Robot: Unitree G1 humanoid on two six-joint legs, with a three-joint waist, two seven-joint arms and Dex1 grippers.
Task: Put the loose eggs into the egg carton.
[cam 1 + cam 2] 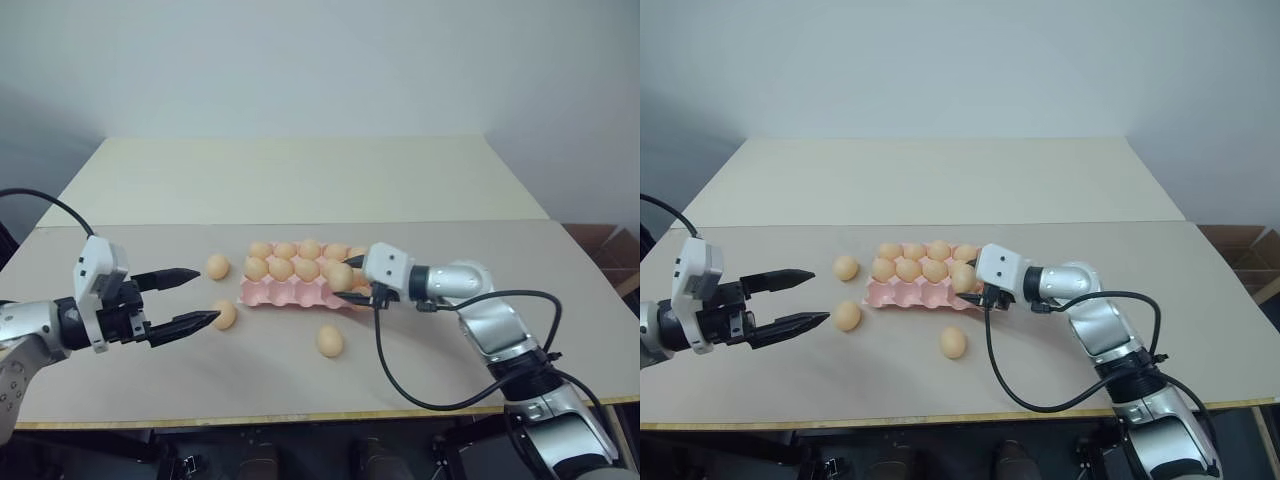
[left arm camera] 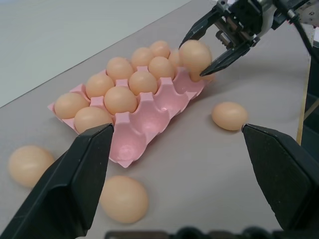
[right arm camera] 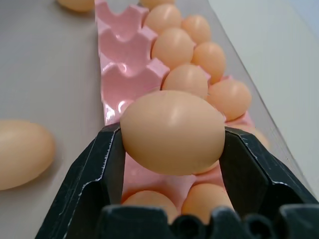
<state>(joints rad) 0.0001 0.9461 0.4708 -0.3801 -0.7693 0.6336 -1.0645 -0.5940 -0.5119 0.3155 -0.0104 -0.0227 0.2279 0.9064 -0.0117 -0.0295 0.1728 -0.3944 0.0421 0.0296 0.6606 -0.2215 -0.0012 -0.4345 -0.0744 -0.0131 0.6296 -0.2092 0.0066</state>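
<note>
One egg point(image 3: 172, 132) is gripped by the right pincer point(image 1: 350, 279) over the egg carton point(image 2: 149, 112) — left pincer point(image 1: 205, 296) gapes.

place: lab | evidence: bare table point(image 1: 300, 180), blank wall point(image 1: 300, 60)

Three loose eggs point(image 1: 329, 341) on the table point(image 1: 300, 180), left and front of egg carton point(image 1: 290, 293).

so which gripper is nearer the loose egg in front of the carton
Right. The right gripper, holding an egg over the egg carton, is just behind the loose egg; the open left gripper is farther left.
</note>
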